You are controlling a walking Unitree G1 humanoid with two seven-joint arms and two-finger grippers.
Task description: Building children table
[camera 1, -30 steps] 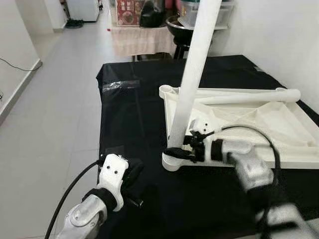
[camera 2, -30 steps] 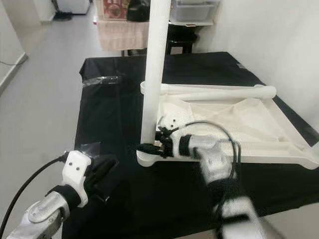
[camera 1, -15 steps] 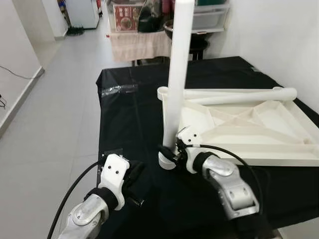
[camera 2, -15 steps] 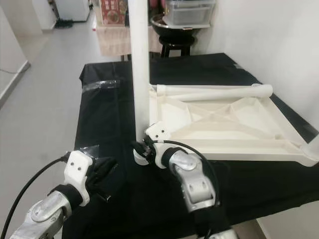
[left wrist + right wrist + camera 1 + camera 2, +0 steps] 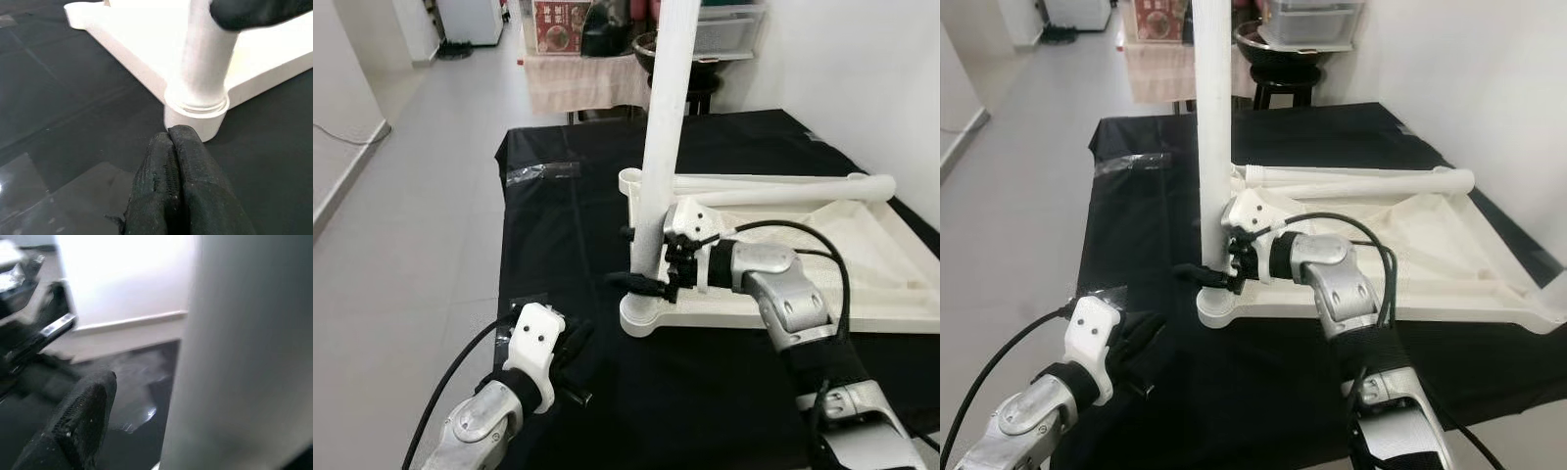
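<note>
Children table top: the white tabletop lies upside down on the black-covered bench, filling the centre and right of the left eye view, ribs facing up.
Upright leg: a white leg stands in the corner socket at the tabletop's near-left corner, rising out of the top edge of the frame.
Spare leg: a second white leg lies flat across the far edge of the tabletop, right of centre and above the middle of the frame.
Right tool: the right tool sits at centre frame against the lower part of the upright leg, its black fingers open on either side of it just above the socket.
Left tool: the left tool hovers at lower left over the black cloth, near the socket but apart from it; in the left wrist view its fingers are pressed together, holding nothing.
Step in hand: seating or twisting the first leg into its corner socket, judging by the right tool low on the leg.
Next move: likely calls for checking that the leg is fully home and standing straight, then reaching for the spare leg and bringing it to another corner.
</note>
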